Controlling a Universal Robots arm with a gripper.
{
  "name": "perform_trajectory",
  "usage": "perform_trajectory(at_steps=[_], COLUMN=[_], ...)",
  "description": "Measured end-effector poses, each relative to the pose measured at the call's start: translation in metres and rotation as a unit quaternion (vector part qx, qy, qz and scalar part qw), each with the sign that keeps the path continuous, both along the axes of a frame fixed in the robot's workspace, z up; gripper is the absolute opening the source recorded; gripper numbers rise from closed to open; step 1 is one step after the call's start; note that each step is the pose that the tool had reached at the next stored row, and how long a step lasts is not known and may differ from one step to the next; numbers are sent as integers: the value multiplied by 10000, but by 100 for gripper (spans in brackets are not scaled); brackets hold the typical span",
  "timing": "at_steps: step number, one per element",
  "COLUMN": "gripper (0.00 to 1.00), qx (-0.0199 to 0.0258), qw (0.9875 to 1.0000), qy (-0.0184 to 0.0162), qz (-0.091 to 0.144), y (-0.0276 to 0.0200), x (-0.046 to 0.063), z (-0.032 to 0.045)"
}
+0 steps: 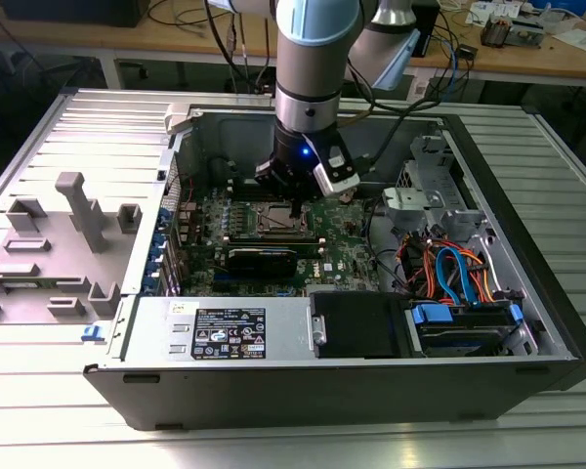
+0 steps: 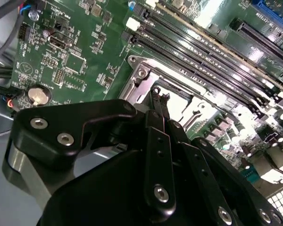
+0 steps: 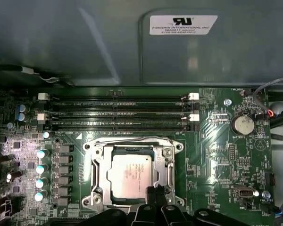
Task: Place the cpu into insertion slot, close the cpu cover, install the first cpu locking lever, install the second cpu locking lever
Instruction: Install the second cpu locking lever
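This is a robotics or electronics lab: an open computer case [image 1: 352, 293] lies on a ribbed aluminium surface [image 1: 68, 127] under an industrial robot arm [image 1: 313, 68]. At twelve o'clock, a wooden workbench [image 1: 527, 59] carries cables and small parts; grey fixtures [image 1: 78, 210] stand at nine o'clock.

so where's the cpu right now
In the first wrist view the cpu sits in the insertion slot, just below the long memory slots, with the gripper at the socket's near edge.

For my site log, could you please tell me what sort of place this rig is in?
Probably an electronics workshop or lab: an open computer case lies on a ribbed metal table, with a cluttered wooden workbench behind it.
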State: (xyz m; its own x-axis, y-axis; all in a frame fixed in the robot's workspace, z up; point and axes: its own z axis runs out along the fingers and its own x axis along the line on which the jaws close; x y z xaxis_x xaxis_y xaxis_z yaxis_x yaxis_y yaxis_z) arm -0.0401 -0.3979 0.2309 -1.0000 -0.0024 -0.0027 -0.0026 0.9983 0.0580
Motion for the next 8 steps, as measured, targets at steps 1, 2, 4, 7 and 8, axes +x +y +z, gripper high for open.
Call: perform_trajectory(at_steps=[1,2,4,7,8], gripper=[11,11,11,11,11], qx=[0,0,1,2,1], qw=[10000,10000,10000,10000,10000], qy=[0,0,0,-1,-1], qz=[1,1,1,1,1], y=[0,-1,-1,-1,-1], x=[1,1,1,1,1], z=[9,17,36,40,41])
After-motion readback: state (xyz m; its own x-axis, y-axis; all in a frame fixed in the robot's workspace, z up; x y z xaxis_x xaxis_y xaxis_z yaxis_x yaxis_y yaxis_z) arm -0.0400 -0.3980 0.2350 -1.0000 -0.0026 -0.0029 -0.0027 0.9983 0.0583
